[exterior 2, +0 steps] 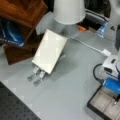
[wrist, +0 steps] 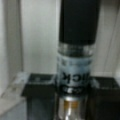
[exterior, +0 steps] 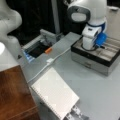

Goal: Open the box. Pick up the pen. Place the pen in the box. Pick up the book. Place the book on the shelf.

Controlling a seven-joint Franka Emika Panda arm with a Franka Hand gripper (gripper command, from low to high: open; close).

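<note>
One gripper [exterior: 96,47], arm bent straight down over the open box [exterior: 100,58], clamps the pen [wrist: 76,50] flat inside a compartment.

Grey tabletop [exterior: 100,95], dark backdrop [exterior: 30,15]

We are in a robotics lab: a perforated black board [exterior 2: 15,107] at seven o'clock, a grey tabletop [exterior: 100,92], and cables [exterior 2: 87,46] at two o'clock.
</note>
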